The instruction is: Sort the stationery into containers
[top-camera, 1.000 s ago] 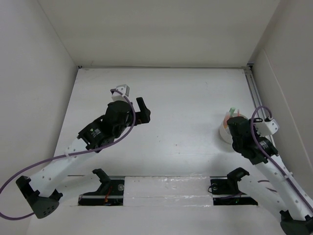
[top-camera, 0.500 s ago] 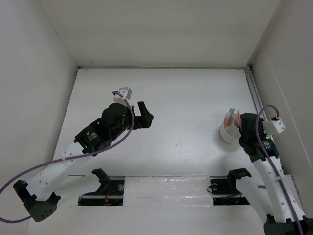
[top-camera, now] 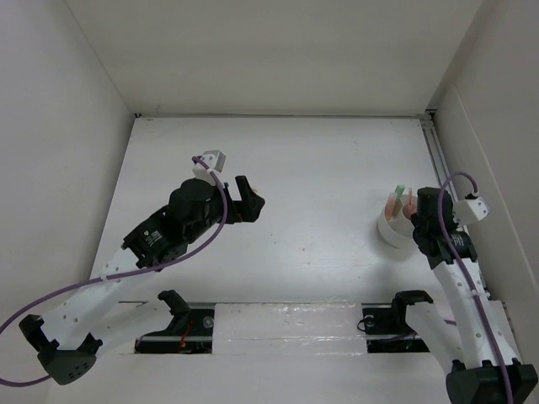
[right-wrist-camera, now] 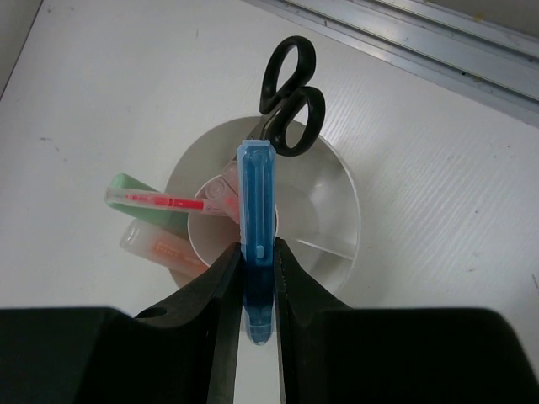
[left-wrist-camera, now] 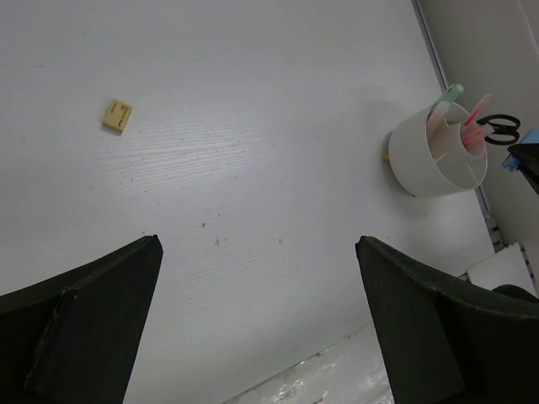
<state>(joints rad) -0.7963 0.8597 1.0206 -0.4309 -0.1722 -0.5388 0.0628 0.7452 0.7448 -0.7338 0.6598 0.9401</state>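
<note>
The white divided cup stands at the right of the table. It holds black-handled scissors, a mint-green marker, a pink pen and an orange marker. My right gripper is shut on a light-blue marker, held upright over the cup's middle; the gripper also shows in the top view. My left gripper is open and empty above the table's left middle. A tiny yellow piece lies on the table, far from the cup.
A metal rail runs along the table's right edge just beyond the cup. White walls enclose the table on the left, back and right. Black fixtures sit at the near edge by the arm bases.
My right wrist has turned and swung slightly right beside the cup, still holding the blue marker. My left arm has shifted a little; its gripper stays open.
</note>
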